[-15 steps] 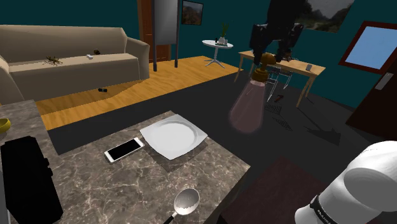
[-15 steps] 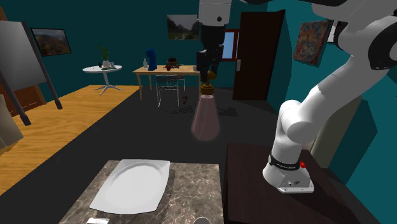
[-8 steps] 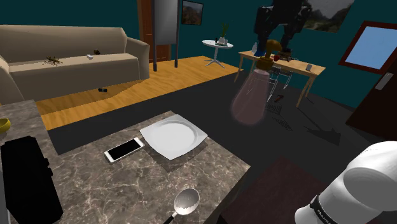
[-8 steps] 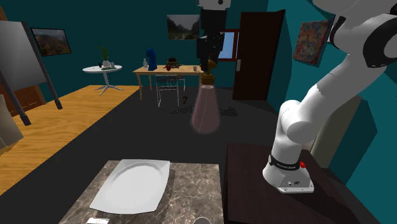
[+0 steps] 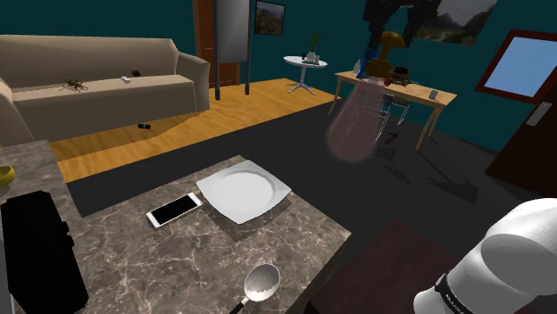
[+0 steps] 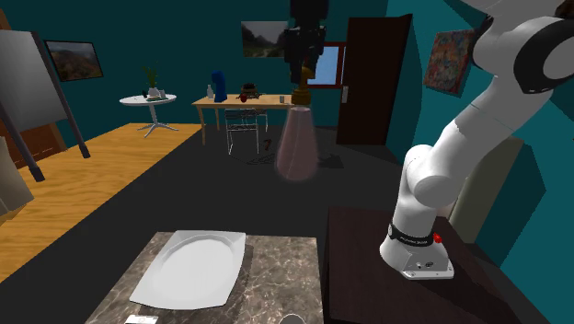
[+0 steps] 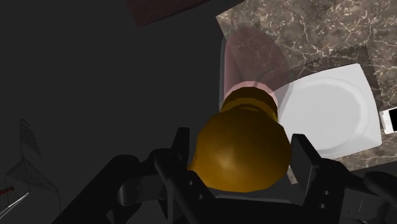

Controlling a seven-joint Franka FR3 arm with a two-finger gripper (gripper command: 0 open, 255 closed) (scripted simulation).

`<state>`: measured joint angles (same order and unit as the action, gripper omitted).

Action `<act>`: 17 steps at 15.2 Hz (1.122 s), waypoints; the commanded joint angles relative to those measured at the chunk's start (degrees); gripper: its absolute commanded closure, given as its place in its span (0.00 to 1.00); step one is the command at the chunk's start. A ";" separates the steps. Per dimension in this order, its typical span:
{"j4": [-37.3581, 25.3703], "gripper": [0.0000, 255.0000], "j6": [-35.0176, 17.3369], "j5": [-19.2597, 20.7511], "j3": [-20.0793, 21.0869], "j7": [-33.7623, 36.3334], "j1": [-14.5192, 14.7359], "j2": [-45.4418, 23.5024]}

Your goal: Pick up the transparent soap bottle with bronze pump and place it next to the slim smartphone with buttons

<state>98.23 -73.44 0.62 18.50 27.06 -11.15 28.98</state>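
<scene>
1. We see the gripper clenched on the bronze pump, one black finger pressed against each side of it. We judge the grasp firm.
2. The transparent soap bottle hangs from that pump high in the air, touching nothing else. In the shoulder view it is off past the far corner of the marble counter, over the dark floor. There its body slants down toward the shoulder view's left, while in the second exterior view the soap bottle looks close to upright.
3. Looking along the gripper, we see the clear body in line with the counter's corner and the near edge of the white plate.
4. The smartphone lies flat on the counter, just beside the plate, on the side toward the shoulder view's left. A spoon lies nearer the stand, well apart from both.
5. By our reading, the pick-up is done: the bottle is lifted and carried.
6. What is left is most of the transfer, passing over the plate to the phone.
7. After that come the descent, setting the base on bare marble beside the phone, and opening the fingers.
8. We would choose the phone's side away from the plate, where the marble is bare.
</scene>
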 commanded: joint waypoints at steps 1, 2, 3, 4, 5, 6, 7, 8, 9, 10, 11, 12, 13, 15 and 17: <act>-2.56 1.00 1.51 0.27 0.11 -0.05 -0.20 -1.05; -3.91 1.00 2.31 0.41 0.20 -0.04 -0.29 -1.62; -5.28 1.00 3.13 0.55 0.31 -0.02 -0.38 -2.19; -6.68 1.00 3.95 0.69 0.42 -0.01 -0.48 -2.79; -8.12 1.00 4.79 0.85 0.54 0.02 -0.57 -3.41; -9.58 1.00 5.63 1.01 0.68 0.05 -0.66 -4.05; -11.08 1.00 6.50 1.18 0.83 0.08 -0.76 -4.72; -12.62 1.00 7.38 1.36 1.00 0.13 -0.85 -5.40; -14.20 1.00 8.27 1.55 1.18 0.18 -0.94 -6.12; -15.82 1.00 9.18 1.76 1.38 0.24 -1.03 -6.86; -17.49 1.00 10.12 1.98 1.60 0.31 -1.12 -7.64; -18.09 1.00 10.45 2.06 1.68 0.33 -1.14 -7.92; -17.03 1.00 9.16 1.89 2.52 1.49 -0.96 -8.24; -15.21 1.00 6.64 1.67 4.25 3.78 -0.60 -9.13; -13.76 1.00 4.22 1.63 6.02 6.07 -0.25 -10.34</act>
<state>83.13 -67.49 2.31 23.76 32.04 -11.57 19.07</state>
